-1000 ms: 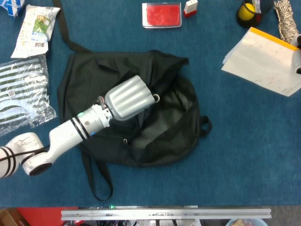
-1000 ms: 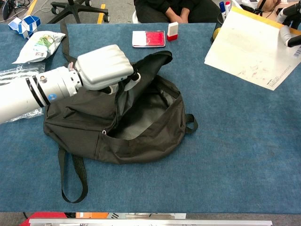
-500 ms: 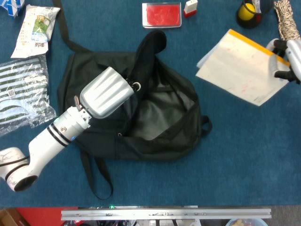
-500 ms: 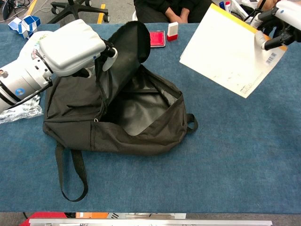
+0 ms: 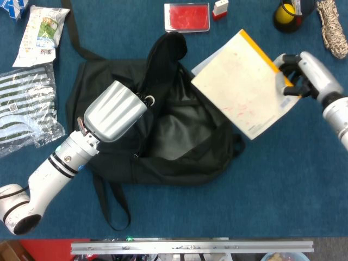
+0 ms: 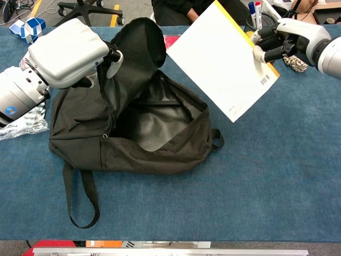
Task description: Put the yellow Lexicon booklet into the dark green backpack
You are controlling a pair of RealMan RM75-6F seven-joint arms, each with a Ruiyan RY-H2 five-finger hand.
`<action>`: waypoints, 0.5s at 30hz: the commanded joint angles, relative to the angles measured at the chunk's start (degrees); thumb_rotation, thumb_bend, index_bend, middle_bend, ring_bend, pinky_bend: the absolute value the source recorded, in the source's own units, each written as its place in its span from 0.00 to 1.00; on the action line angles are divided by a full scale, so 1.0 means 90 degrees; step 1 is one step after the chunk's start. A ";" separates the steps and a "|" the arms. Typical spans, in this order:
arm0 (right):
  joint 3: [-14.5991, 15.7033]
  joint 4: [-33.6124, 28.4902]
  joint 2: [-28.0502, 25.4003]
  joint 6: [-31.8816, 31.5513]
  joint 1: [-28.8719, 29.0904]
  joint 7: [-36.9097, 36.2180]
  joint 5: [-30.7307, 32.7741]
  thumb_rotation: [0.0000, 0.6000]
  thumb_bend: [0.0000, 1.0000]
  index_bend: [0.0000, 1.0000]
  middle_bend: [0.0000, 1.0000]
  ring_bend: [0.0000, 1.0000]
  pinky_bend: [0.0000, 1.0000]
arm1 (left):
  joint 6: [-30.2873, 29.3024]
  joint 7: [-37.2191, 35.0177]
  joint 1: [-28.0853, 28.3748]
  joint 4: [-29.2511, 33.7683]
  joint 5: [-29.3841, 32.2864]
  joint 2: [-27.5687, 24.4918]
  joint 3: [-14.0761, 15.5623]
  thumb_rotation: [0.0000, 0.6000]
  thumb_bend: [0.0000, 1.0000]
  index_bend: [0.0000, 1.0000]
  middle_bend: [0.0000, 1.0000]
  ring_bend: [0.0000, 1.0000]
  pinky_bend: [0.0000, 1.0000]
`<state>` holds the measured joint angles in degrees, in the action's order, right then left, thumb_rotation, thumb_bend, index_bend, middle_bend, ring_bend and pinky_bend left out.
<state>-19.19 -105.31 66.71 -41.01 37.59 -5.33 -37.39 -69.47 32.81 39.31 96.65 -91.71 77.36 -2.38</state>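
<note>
The right robot hand (image 5: pixel 304 73) pinches one edge of the booklet (image 5: pixel 242 84), fingers on one side and thumb on the other. The booklet is up in the air, off the counter (image 5: pixel 283 179). It is tilted, with its pale back cover showing and a yellow strip along the top edge. One corner of it hangs over the open mouth of the backpack (image 5: pixel 179 136). It is not inside the bag yet.

The left robot hand (image 5: pixel 114 111) grips the flap of the backpack and holds it up. Its fingers are curled around the dark cloth. The flap stands up tall, and the grey lining inside the bag shows.

The backpack lies flat on the blue counter. One long strap (image 5: pixel 111 209) loops out from the bottom of the bag.

Beyond the bag sits a red stamp pad (image 5: pixel 187 17) with a small red and white block (image 5: pixel 220 8) just beside it. On the left side lie a striped plastic packet (image 5: pixel 24 106) and a snack bag (image 5: pixel 41 32). Near the far right corner are a yellow ball in a dark cup (image 5: pixel 286 13) and a coil of rope (image 5: pixel 333 27).
</note>
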 commanded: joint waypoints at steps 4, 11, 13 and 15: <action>-0.0070 -0.0152 0.0108 0.0549 0.0573 -0.0620 0.1318 1.00 0.56 0.75 0.64 0.55 0.63 | -0.0031 0.0112 -0.0098 0.0078 0.0026 0.0008 -0.0036 1.00 0.48 0.69 0.69 0.69 0.92; 0.0326 -0.0130 0.0500 0.0081 0.1250 -0.0335 0.2442 1.00 0.55 0.76 0.65 0.56 0.64 | -0.0127 0.0209 -0.0187 0.0162 -0.0103 -0.0058 -0.0066 1.00 0.48 0.68 0.69 0.69 0.92; 0.0462 -0.0068 0.0619 -0.0061 0.1478 -0.0148 0.2792 1.00 0.55 0.76 0.65 0.56 0.64 | -0.0161 0.0229 -0.0217 0.0175 -0.0127 -0.0057 -0.0081 1.00 0.48 0.68 0.68 0.69 0.92; 0.0544 0.0036 0.0733 -0.0099 0.1710 -0.0027 0.3253 1.00 0.55 0.76 0.65 0.56 0.64 | -0.0190 0.0238 -0.0243 0.0181 -0.0149 -0.0052 -0.0097 1.00 0.48 0.67 0.68 0.69 0.92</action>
<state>-15.78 -105.92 71.71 -40.76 50.64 -7.36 -12.00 -71.11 34.91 37.18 98.26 -93.00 76.87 -3.20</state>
